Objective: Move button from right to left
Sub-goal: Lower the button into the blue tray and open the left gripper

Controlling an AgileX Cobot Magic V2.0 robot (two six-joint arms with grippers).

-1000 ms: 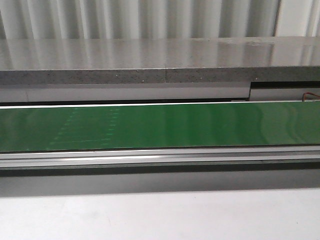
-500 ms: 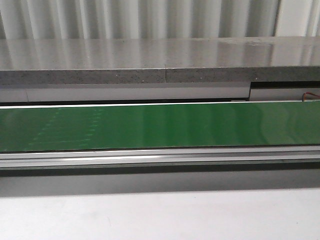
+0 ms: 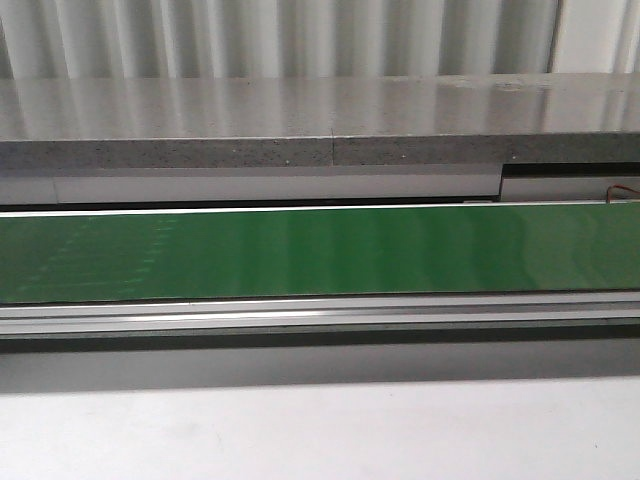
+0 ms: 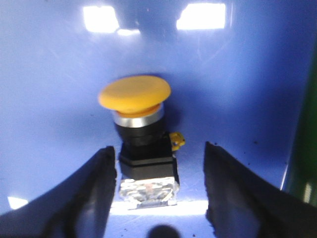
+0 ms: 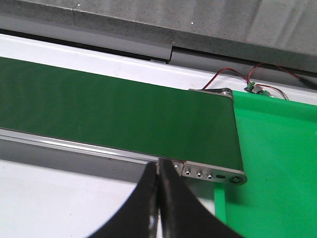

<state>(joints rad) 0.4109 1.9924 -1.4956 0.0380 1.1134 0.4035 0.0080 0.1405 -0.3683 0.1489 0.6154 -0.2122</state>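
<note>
From my remote station, the left wrist camera shows the button (image 4: 141, 136) standing upright on a blue surface (image 4: 54, 79), its yellow-orange mushroom head uppermost, a silver ring and black collar beneath it, and a clear contact block at the base. A small yellow tab projects from one side of the black body. The left gripper (image 4: 156, 191) is spread wide — its two dark fingers (image 4: 96, 193) flank the lower part of the button, one finger just beside the body, the other standing well apart from it. I cannot confirm contact on either side. Bright reflections of overhead lights show on the blue surface behind the button.

The right wrist camera shows the right gripper (image 5: 158, 198) with its fingers pressed together, nothing between them. It hangs above the near rail of the green conveyor belt (image 5: 114, 114), close to the belt's end roller. Beyond that end lies a bright green tray (image 5: 272, 163), and red and black wires (image 5: 237, 74) run along the white frame behind it.

The front camera shows only the conveyor belt (image 3: 320, 250), the grey stone ledge (image 3: 300, 125) behind it and the white table (image 3: 320, 435) in front — neither arm nor the button appears there.
</note>
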